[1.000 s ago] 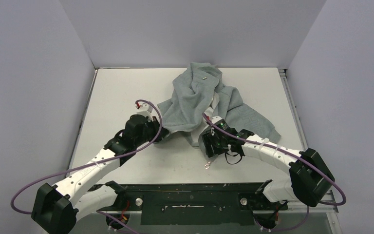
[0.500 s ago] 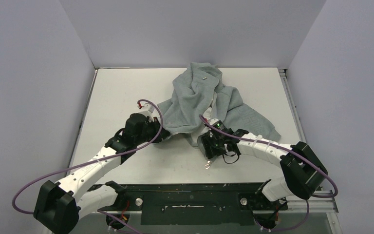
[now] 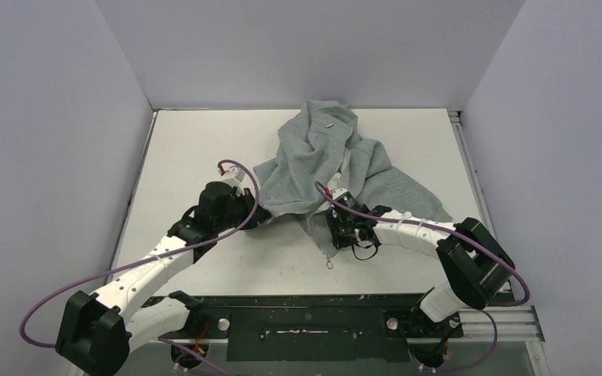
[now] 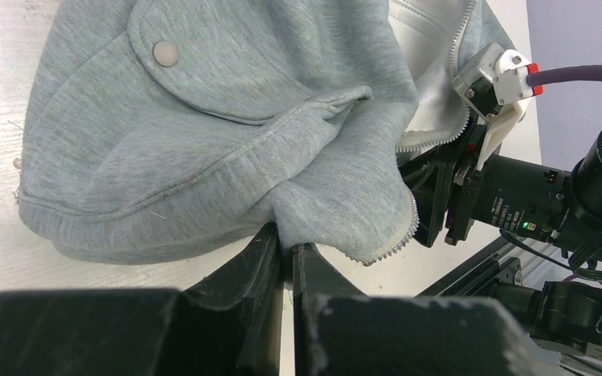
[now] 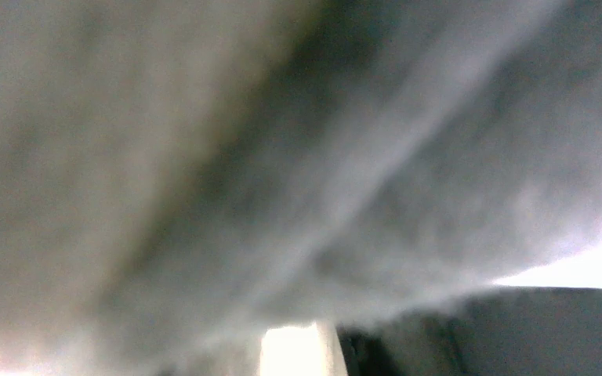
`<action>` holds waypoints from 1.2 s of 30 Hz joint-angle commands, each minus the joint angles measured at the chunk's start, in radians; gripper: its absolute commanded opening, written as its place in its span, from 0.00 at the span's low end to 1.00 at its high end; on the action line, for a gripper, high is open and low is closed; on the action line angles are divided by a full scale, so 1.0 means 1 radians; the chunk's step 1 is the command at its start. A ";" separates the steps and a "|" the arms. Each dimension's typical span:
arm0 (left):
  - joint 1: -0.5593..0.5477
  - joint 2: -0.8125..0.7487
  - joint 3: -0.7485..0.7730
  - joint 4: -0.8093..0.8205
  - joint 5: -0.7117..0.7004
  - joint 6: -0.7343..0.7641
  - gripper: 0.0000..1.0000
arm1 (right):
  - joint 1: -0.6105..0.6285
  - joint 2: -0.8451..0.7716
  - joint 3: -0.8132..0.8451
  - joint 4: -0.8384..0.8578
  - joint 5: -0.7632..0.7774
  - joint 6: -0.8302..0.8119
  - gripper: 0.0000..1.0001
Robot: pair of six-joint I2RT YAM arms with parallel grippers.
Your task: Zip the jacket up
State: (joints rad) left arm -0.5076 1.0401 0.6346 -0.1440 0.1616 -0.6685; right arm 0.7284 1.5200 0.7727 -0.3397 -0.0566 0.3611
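The light grey jacket point(image 3: 321, 153) lies crumpled on the white table, reaching from the back middle toward the centre. My left gripper point(image 3: 265, 220) is shut on the jacket's lower hem corner, and the left wrist view shows the fabric pinched between the black fingers point(image 4: 286, 254). Pale zipper teeth point(image 4: 392, 244) run along the loose edge beside that grip. My right gripper point(image 3: 337, 223) is pushed into the jacket's lower edge at the centre. Its tips are buried in cloth. The right wrist view shows blurred grey jacket fabric point(image 5: 282, 157) and part of a dark finger, so how its jaws stand is hidden.
A small ring-like thing point(image 3: 330, 263) on a thin cord lies on the table just in front of the right gripper. Purple cables loop over both arms. A black rail point(image 3: 306, 317) runs along the near edge. Grey walls enclose the table point(image 3: 196, 149).
The right arm has pushed down into the jacket's lower edge. The left gripper has kept its hold on the hem and stayed in place.
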 commanded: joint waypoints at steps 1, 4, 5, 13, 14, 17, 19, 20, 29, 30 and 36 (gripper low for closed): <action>0.014 -0.020 -0.004 0.043 0.017 0.003 0.00 | 0.012 0.033 -0.035 0.028 -0.061 0.070 0.22; 0.021 -0.021 -0.005 0.041 0.021 0.003 0.00 | 0.012 0.012 -0.035 0.049 -0.092 0.152 0.12; 0.024 -0.021 -0.005 0.039 0.021 0.003 0.00 | 0.013 0.006 -0.032 0.053 -0.108 0.188 0.10; 0.066 -0.046 -0.029 0.016 -0.034 -0.037 0.00 | 0.159 -0.028 0.103 0.037 -0.145 0.241 0.25; 0.075 -0.051 -0.032 0.016 -0.035 -0.042 0.00 | 0.175 -0.022 0.143 -0.011 -0.116 0.199 0.28; 0.098 -0.064 -0.038 0.014 -0.024 -0.048 0.00 | 0.187 -0.009 0.230 -0.165 0.001 0.106 0.39; 0.106 -0.066 -0.036 0.007 -0.021 -0.044 0.00 | 0.185 -0.006 0.264 -0.238 0.051 0.064 0.42; 0.109 -0.067 -0.035 0.004 -0.020 -0.041 0.00 | 0.184 -0.007 0.278 -0.264 0.085 0.049 0.42; 0.126 -0.078 -0.038 -0.006 -0.023 -0.044 0.00 | 0.176 -0.021 0.237 -0.270 0.077 -0.013 0.48; 0.126 -0.079 -0.040 -0.005 -0.025 -0.045 0.00 | 0.171 -0.026 0.216 -0.244 0.066 -0.021 0.51; 0.127 -0.074 -0.035 -0.004 -0.020 -0.048 0.00 | 0.148 -0.001 0.185 -0.174 0.027 -0.016 0.60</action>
State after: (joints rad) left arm -0.3897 0.9833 0.5941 -0.1577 0.1467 -0.7059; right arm 0.8879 1.5204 0.9527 -0.5766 -0.0219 0.3634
